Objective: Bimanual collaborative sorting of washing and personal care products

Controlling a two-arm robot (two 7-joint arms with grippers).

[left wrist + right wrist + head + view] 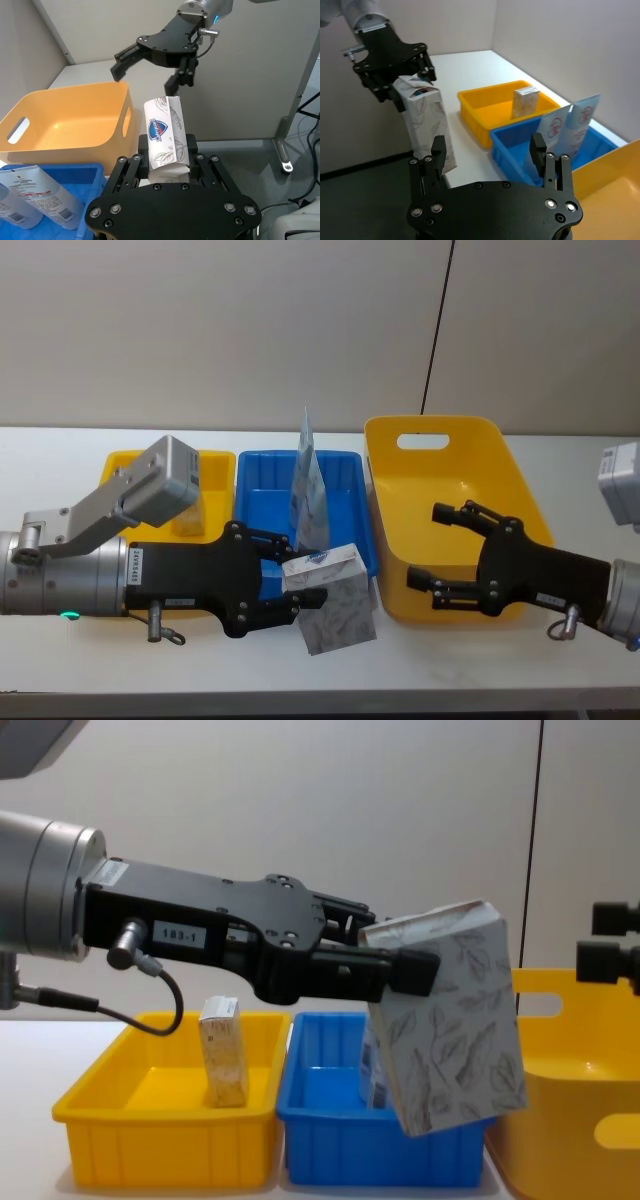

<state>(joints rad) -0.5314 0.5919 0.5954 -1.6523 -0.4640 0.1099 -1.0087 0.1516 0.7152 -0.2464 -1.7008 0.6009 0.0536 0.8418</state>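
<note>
Left gripper (298, 583): fingers clamped on pack (338, 618), top end | pack: aloft, tilted, before blue tray (262, 502); probably light, soft-sided, so grip across flat faces | pouches (310, 490): upright in tray | right gripper (440, 545): fingers apart, near bin (480, 425).

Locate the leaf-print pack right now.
In the head view, the leaf-print pack hangs tilted in the left gripper, centre-front by the blue tray's near edge, left of the tall yellow bin where the right gripper hovers open.
</note>
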